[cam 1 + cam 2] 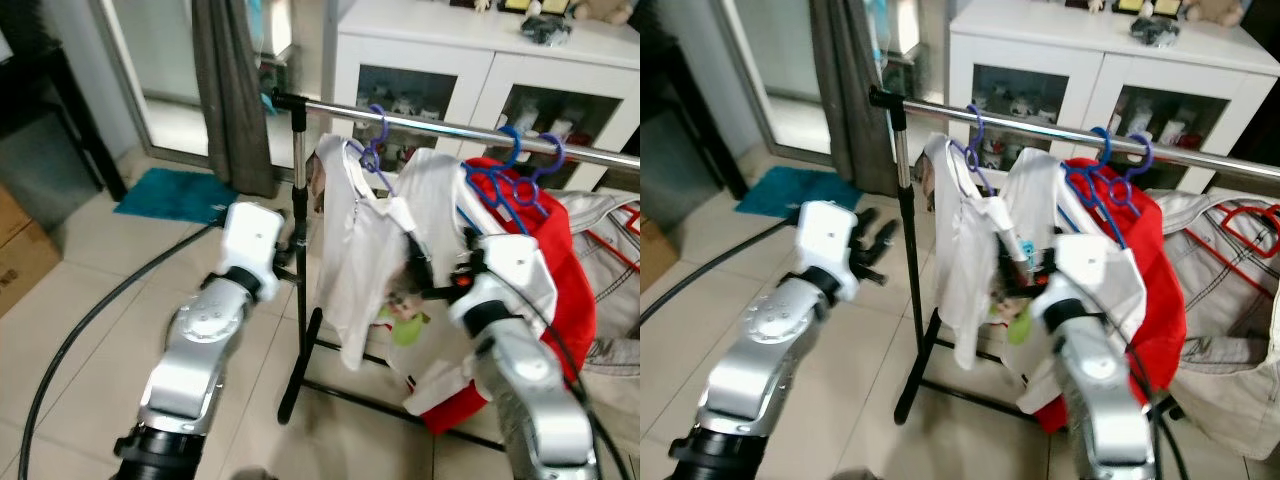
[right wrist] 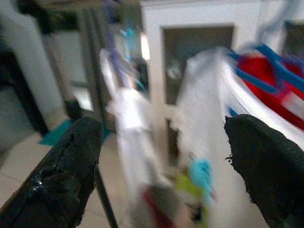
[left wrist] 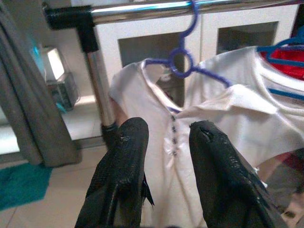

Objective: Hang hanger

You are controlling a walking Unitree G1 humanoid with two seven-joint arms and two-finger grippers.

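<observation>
Well, the biggest thing standing before the robot is the clothes rack (image 1: 298, 250), its steel rail (image 1: 440, 127) running across in front of a white cabinet (image 1: 1120, 60). Behind the cabinet's glass doors small things are sitting on shelves, too blurred to name. To the right a pale bag (image 1: 1230, 330) is slumping beside the rack, and what is lying in it is a red hanger.

Hanging from the rail is a white shirt (image 1: 350, 260) on a purple hanger (image 3: 183, 61), its hook already sitting over the rail, with a red garment (image 1: 560, 270) on blue hangers (image 1: 515, 175) just beside it. Judging by looks, the hanger is thin, stiff plastic, light and a bit slippery, while the shirt is soft and will swing; the neck below the hook, or a shoulder arm, seems the best place to take hold.

The left gripper (image 3: 168, 137) is hovering near the upright post, pointing at the shirt's collar, its fingers standing a little apart and holding nothing. The right gripper (image 2: 164, 142) is pushing in by the shirt's lower front, its fingers (image 2: 71, 147) spread wide and empty
</observation>
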